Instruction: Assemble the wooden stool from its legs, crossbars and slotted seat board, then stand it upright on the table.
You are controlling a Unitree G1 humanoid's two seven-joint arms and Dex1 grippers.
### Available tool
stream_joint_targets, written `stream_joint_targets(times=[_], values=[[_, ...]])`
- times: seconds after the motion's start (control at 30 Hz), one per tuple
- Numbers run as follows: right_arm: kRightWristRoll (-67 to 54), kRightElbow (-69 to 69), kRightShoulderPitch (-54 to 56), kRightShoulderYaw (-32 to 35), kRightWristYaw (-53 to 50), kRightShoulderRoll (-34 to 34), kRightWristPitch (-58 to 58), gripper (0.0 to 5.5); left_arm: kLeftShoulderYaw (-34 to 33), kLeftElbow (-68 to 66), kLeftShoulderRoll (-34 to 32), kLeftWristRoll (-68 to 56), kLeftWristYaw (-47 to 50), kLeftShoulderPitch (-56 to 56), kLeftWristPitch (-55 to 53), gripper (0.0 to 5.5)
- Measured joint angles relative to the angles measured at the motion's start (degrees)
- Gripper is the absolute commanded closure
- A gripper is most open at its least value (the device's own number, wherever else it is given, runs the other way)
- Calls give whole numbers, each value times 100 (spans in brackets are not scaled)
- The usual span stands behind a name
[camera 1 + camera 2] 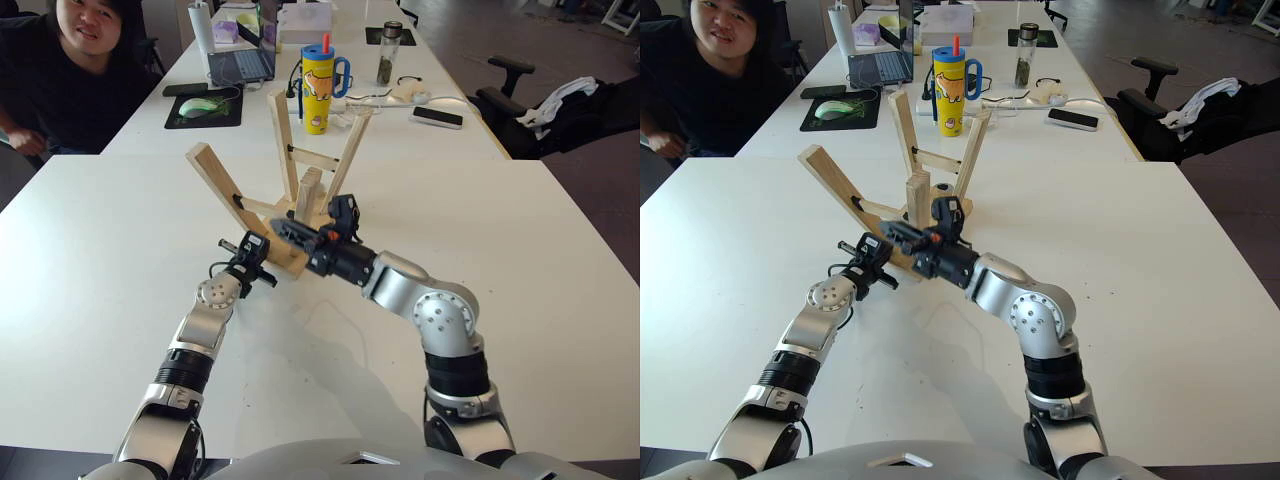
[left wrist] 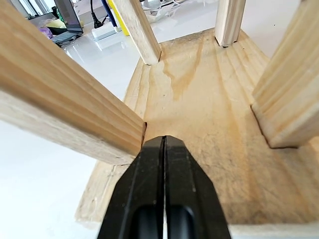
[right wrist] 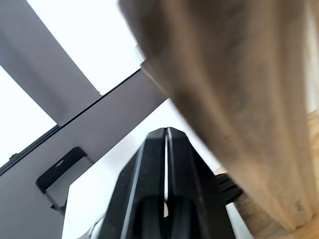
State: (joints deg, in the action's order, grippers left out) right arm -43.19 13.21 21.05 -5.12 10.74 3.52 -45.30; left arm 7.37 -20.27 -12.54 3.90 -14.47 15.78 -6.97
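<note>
The left jaws are pressed shut with nothing between them, their tips lying against the underside of the seat board (image 2: 199, 109), just beside the spot where one leg (image 2: 65, 94) meets it. The right jaws are also closed and empty, reaching in from the other side close against another leg (image 3: 239, 99) near the board's edge. The stool (image 1: 283, 140) sits upside down near the middle of the white worktop (image 1: 500, 250), its seat board down at the near side and its legs splaying up and away from the robot. A crossbar (image 1: 313, 157) joins the two far legs. Whether the board lies flat or is tipped up on one edge I cannot tell. Farther back on the worktop, well apart from the stool, stand a yellow cup (image 1: 318, 88) with a blue handle, an open laptop (image 1: 240, 65), a green mouse (image 1: 200, 106) on a black mat, a phone (image 1: 437, 117) and a dark jar (image 1: 385, 55).
</note>
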Motion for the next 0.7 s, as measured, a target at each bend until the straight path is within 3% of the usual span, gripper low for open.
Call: stream_joint_targets(times=[0.3,0.53,0.7], values=[[1031,-257,39,306,-376,-326,648,549,-491,1078,-125,69,577,-1033,-37,550],[1198,-266,15,417,-263,-462,724,549,-664,1861,198,-108,839,-1144,-40,550],[1725,-296,-352,742,-835,-342,1347,549,-1540,2214,546,-816,1365,-916,-223,550]])
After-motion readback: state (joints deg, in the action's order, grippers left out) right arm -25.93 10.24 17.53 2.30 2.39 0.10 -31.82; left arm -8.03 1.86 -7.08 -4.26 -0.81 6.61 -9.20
